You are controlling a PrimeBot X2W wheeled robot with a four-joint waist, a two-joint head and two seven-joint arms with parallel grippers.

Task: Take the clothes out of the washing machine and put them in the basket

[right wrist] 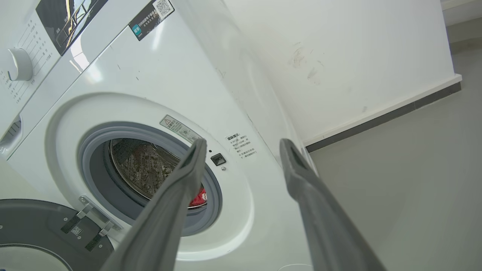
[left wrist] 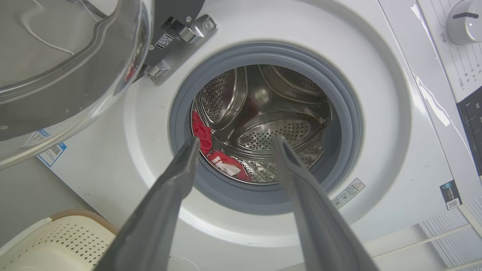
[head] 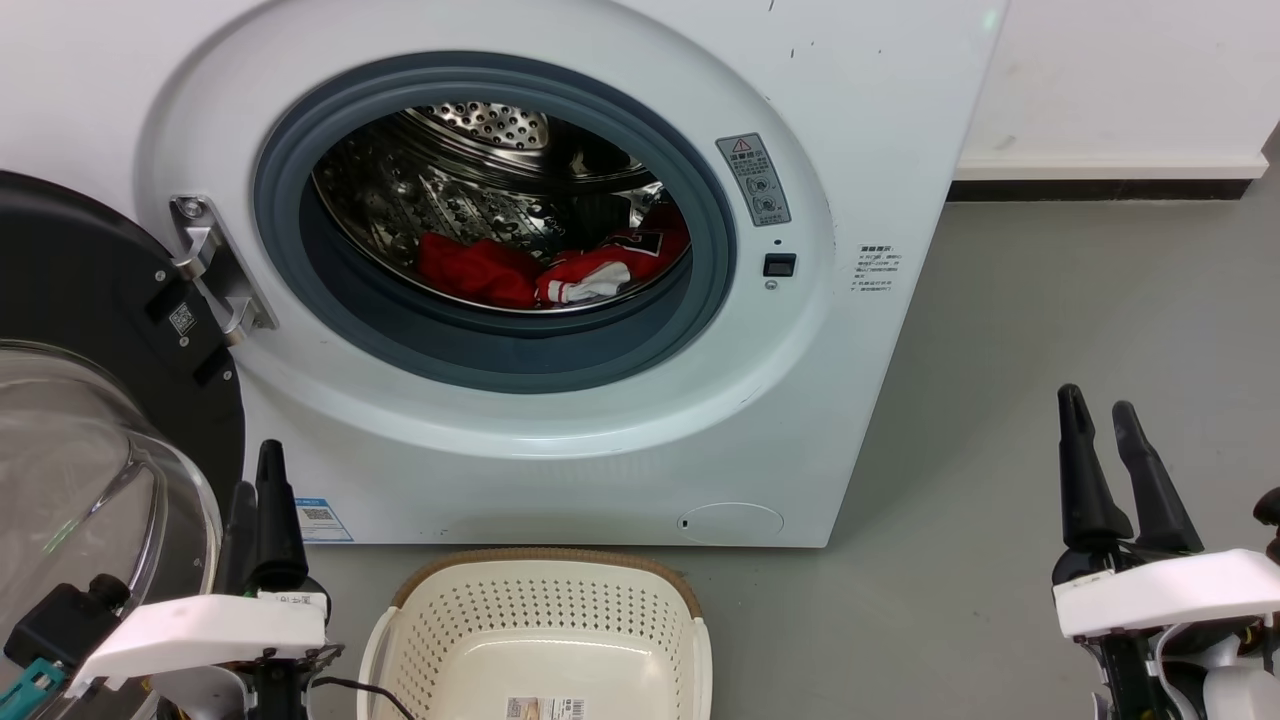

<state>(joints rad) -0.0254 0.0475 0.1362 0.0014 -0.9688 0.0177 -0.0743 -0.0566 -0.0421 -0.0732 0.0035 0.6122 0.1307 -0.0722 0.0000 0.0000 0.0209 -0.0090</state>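
- The clothes lie in a red heap with white trim at the bottom of the steel drum, inside the washing machine; its door is swung open to the left on a metal hinge
- The left gripper is low at the left, in front of the open door and well apart from the clothes; in the left wrist view its fingers are spread with nothing between them, and the red heap shows beyond them, near the left fingertip
- The right gripper is over the grey floor, off to the right of the machine and well apart from the clothes; its fingers are also spread and hold nothing; in the right wrist view a patch of red shows in the drum, just beside one finger
- The basket stands on the floor right in front of the machine, below the door ring, between the two grippers and nearer the left one
- A grey warning sticker with a red triangle sits to the right of the ring; below it are a small black square latch and a block of printed text, too small to read
- A blue-edged QR sticker sits low on the machine front; a barcode label lies on the basket floor; its writing cannot be read
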